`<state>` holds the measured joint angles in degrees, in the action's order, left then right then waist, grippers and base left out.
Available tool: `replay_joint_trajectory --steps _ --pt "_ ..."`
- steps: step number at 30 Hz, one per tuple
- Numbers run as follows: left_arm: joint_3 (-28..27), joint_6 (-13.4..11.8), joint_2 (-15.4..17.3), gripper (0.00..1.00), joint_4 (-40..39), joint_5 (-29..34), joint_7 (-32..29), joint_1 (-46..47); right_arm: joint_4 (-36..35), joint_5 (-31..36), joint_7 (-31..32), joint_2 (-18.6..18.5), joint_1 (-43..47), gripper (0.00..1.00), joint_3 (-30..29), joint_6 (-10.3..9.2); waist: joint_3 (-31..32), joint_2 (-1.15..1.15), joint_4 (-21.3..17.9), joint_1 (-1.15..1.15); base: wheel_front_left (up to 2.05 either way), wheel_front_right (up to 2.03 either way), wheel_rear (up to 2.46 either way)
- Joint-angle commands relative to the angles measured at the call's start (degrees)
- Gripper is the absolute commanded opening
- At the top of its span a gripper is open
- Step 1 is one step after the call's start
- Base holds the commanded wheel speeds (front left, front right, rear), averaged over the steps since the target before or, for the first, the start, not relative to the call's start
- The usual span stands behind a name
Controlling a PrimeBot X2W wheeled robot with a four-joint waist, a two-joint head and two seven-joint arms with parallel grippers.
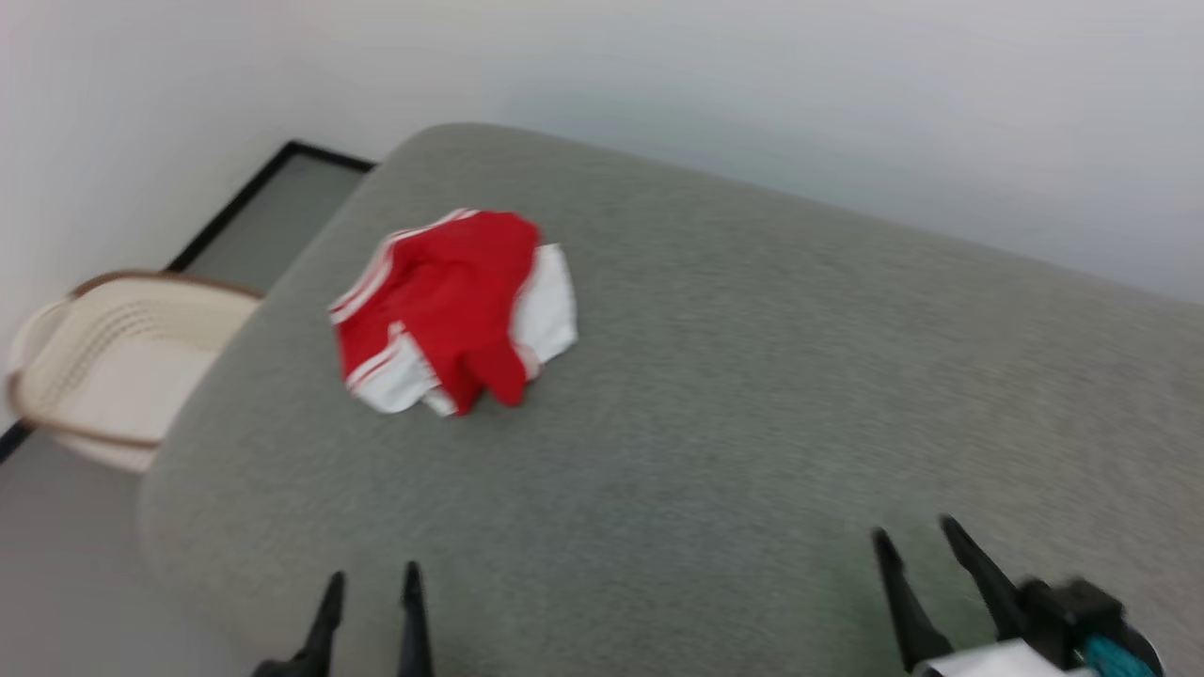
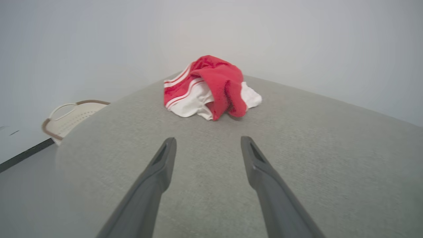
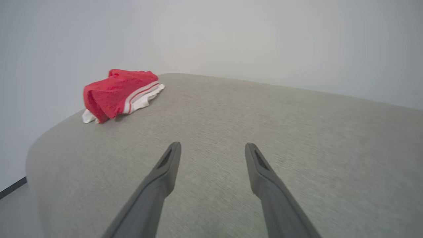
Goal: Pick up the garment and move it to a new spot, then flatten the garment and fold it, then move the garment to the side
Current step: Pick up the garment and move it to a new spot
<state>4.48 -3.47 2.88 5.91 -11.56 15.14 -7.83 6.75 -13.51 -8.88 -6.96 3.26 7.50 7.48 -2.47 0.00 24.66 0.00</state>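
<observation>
The garment (image 1: 451, 306) is a crumpled heap of red and white cloth with striped trim, lying on the grey padded surface (image 1: 752, 376) toward its far left. My left gripper (image 1: 372, 575) stands open at the near edge, well short of the heap, with nothing between its fingers. In the left wrist view the garment (image 2: 211, 87) lies straight ahead of the left gripper (image 2: 208, 140). My right gripper (image 1: 914, 528) is open and empty at the lower right. In the right wrist view the garment (image 3: 119, 94) lies far off to the upper left of the right gripper (image 3: 213, 145).
A cream laundry basket (image 1: 113, 362) with a brown rim stands on the floor left of the padded surface, also seen as the basket (image 2: 71, 117) in the left wrist view. A pale wall runs behind. The surface's rounded left edge (image 1: 188, 442) drops to grey floor.
</observation>
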Motion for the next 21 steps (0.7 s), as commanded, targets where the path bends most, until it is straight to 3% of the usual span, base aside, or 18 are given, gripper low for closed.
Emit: replay_joint_trajectory --steps 1,8,14,17,21 --pt "-0.37 -0.69 0.01 1.0 -0.67 -0.63 0.01 -0.73 -0.28 0.18 0.39 -0.48 -1.9 1.0 1.14 0.02 -1.1 0.0 5.86 0.0 0.0 0.0 0.0" --pt "-0.57 -4.18 0.0 1.0 -4.12 -3.25 0.01 -2.54 1.91 -1.68 1.89 -3.28 -7.76 1.0 7.56 0.01 -2.48 0.0 6.64 0.0 0.0 0.0 0.0" --pt "-0.49 -5.23 0.03 1.0 -5.36 -3.61 0.01 -3.43 4.41 -3.21 0.72 -4.18 -9.95 1.0 9.95 0.01 -2.39 0.0 6.62 0.0 0.0 0.0 0.0" --pt "-0.44 -4.26 0.03 1.0 -5.16 -3.78 0.02 -2.53 5.25 -3.42 -0.13 -3.93 -9.28 1.0 9.63 0.01 -2.0 0.0 6.35 0.0 0.0 0.0 0.0" --pt "-0.42 -0.55 0.15 1.0 -3.28 -1.37 0.02 1.65 5.24 -2.72 -1.27 -3.17 -7.24 1.0 7.63 0.01 -1.54 0.0 5.63 0.0 0.0 0.0 0.0"
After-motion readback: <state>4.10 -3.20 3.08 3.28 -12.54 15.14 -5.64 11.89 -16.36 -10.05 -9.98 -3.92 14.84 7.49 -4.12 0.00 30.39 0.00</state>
